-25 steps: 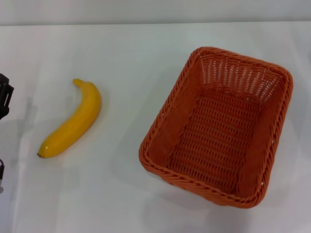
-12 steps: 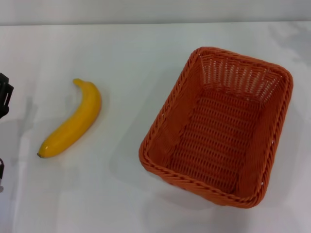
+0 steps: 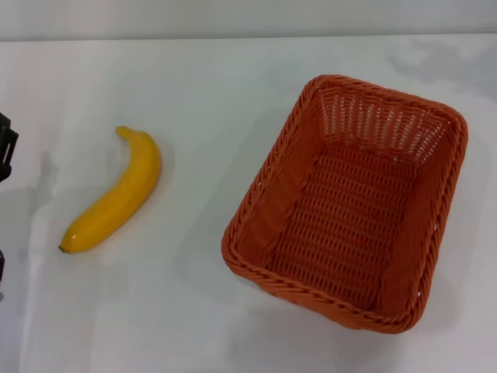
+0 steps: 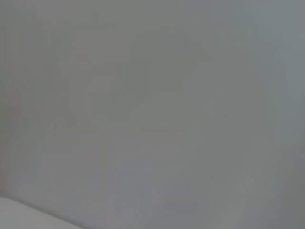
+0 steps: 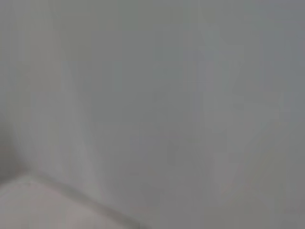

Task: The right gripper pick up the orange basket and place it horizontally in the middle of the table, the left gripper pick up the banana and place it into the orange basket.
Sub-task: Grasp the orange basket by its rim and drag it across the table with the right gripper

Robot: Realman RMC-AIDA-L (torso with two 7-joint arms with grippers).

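Note:
The yellow banana [image 3: 116, 194] lies on the white table [image 3: 194, 85] at the left, its dark tip toward the near edge. The orange basket [image 3: 273, 198] stands upright and empty on the right half, its long side running at a slant away from me. A black part of my left gripper [image 3: 5, 151] shows at the left edge of the head view, a short way left of the banana and apart from it. My right gripper is out of view. Both wrist views show only a grey wall and a corner of the table.
A faint shadow lies on the table at the far right corner [image 3: 450, 62]. Bare white tabletop stretches between the banana and the basket and along the far side.
A shadow has spread over the table's far right corner. The black part at the left edge has slipped slightly further out of view. Banana and basket have not moved.

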